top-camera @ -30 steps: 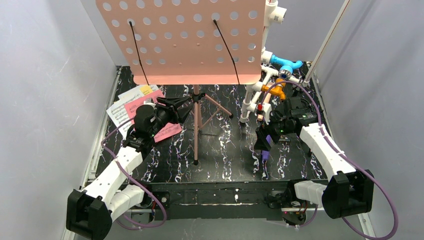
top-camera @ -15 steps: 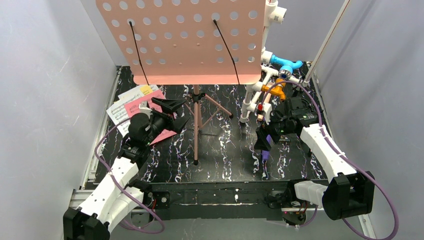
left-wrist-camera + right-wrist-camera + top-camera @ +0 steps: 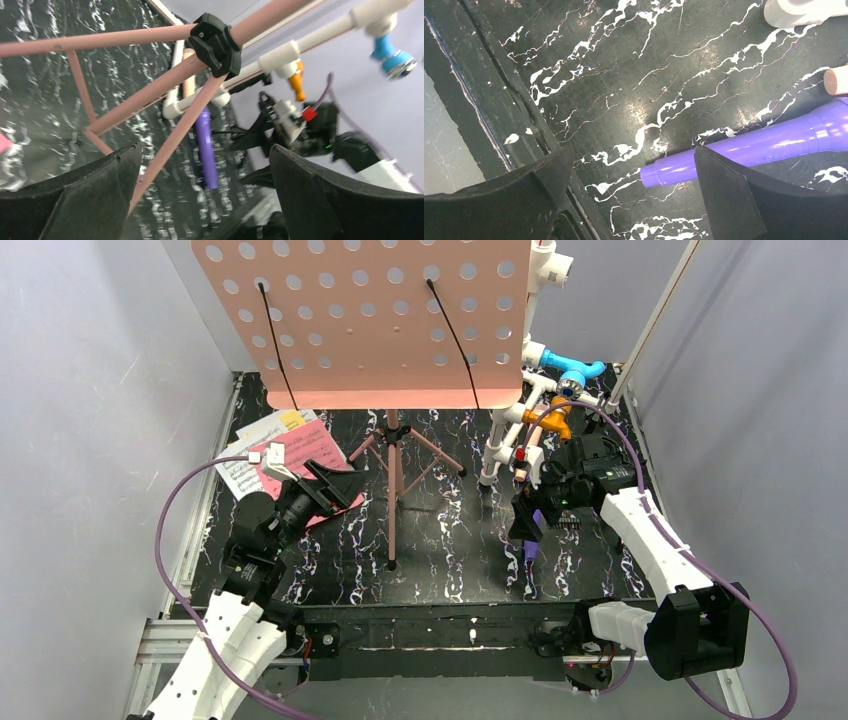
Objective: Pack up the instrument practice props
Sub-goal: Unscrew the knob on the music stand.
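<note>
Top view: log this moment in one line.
left jaws open beside stand | right jaws open at purple mic | folder, pages on table

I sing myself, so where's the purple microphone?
Overhead view: the purple microphone is on the table's right side, by the right gripper, near the white pipe frame.

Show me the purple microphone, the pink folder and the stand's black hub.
purple microphone point(image 3: 764, 145): right wrist view, its handle.
pink folder point(image 3: 303, 446): top view, its bare cover.
black hub point(image 3: 216, 44): left wrist view, its side face.
</note>
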### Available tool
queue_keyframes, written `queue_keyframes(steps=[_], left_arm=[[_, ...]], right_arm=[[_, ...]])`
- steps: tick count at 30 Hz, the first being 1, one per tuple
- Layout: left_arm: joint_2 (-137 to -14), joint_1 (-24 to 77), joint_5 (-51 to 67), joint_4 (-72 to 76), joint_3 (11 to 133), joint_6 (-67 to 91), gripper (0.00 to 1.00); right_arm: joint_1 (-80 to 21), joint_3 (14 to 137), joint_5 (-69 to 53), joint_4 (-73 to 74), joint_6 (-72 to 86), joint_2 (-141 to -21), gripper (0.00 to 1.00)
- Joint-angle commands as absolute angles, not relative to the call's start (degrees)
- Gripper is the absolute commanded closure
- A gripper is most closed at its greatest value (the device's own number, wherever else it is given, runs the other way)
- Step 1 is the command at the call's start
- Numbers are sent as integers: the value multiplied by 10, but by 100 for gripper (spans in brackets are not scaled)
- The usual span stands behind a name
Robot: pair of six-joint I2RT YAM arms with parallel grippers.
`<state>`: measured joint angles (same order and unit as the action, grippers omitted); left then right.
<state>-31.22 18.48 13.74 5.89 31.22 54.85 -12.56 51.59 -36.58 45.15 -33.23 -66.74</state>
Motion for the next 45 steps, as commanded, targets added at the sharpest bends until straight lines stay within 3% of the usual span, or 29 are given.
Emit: queue_keyframes(steps=[1,17,30,45], left_arm=[[-308,182,183,39,315,322,2],[-303,182,228,187,249,-39,2],[-382,183,216,374,247,-32,3],[-480,183,291,447,294,-103,25]], right_arm=[[-129,526,-369,448,-332,-660,0],[-129,527,-367,447,-329,-664,0],[-129,527,-366,448,-331,-664,0],[-129,528,-367,447,-331,-667,0]])
